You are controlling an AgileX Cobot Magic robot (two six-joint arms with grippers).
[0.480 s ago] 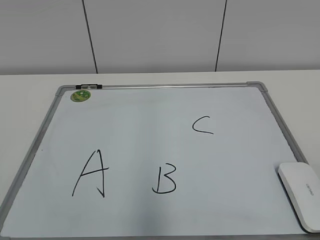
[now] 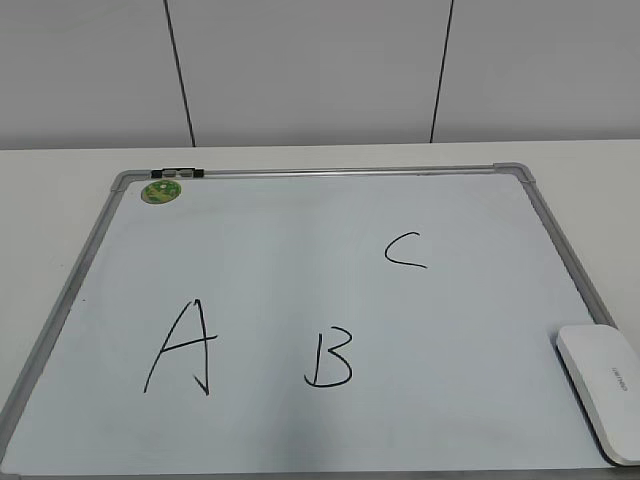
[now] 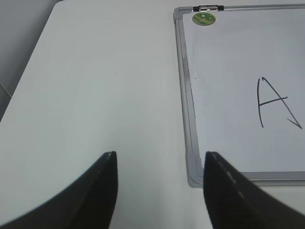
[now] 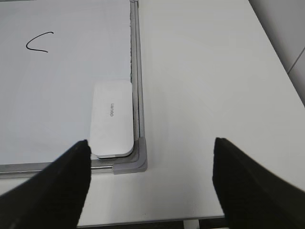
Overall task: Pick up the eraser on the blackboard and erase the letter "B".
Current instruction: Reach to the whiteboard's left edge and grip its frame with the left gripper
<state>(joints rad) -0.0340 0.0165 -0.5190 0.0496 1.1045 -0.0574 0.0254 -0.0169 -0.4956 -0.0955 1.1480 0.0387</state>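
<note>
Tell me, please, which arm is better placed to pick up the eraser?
The right. Its open gripper hangs just beyond the blackboard corner where the eraser lies, while the left gripper sits off the opposite edge, near the "A".

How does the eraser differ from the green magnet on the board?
The eraser is a white, long block with rounded corners; the magnet is a small green disc. The eraser lies in the near right corner of the board, the magnet in the far left corner. The eraser looks much bigger. Both rest on the board, beside its frame.
</note>
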